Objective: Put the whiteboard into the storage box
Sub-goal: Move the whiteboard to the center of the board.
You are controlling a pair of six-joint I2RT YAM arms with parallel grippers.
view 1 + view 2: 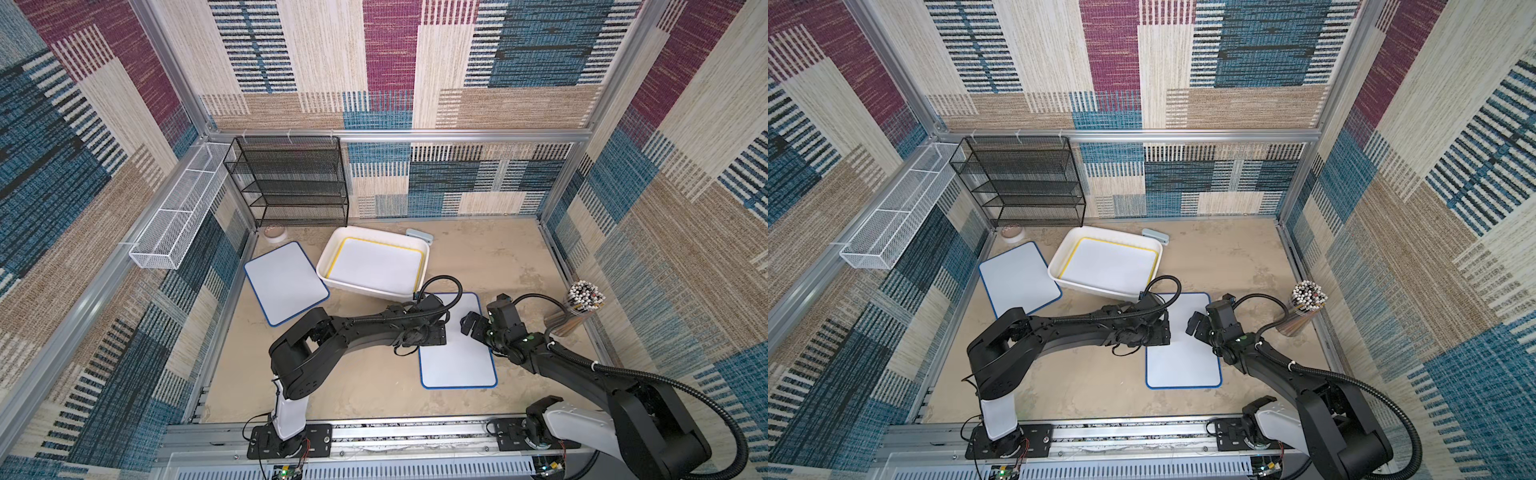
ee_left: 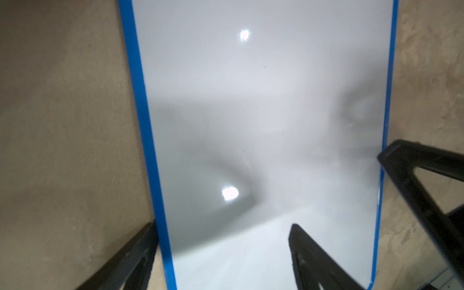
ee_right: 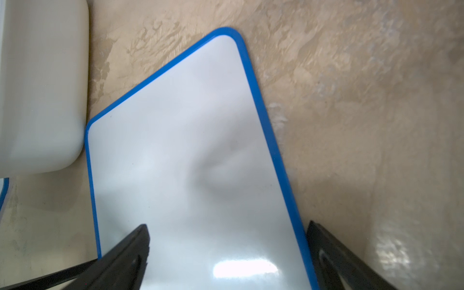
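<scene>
The storage box (image 1: 365, 291), a shallow white tub, stands mid-table with a yellow-edged whiteboard (image 1: 376, 264) lying flat inside it. Two blue-edged whiteboards lie on the table, one left of the box (image 1: 286, 282) and one in front of it (image 1: 459, 361). Both grippers hang over the front one. My left gripper (image 2: 223, 227) is open astride its left long edge, one finger outside the blue rim and one over the white face. My right gripper (image 3: 227, 226) is open astride the opposite edge (image 3: 276, 150) in the same way. Neither grips the board.
A black mesh rack (image 1: 286, 183) stands at the back left, with a white wire basket (image 1: 174, 216) on the left wall. A cup of pens (image 1: 582, 307) stands at the right edge. A small round dish (image 1: 274, 233) lies behind the left whiteboard, and a pale blue eraser (image 1: 419, 235) lies at the box's back right corner.
</scene>
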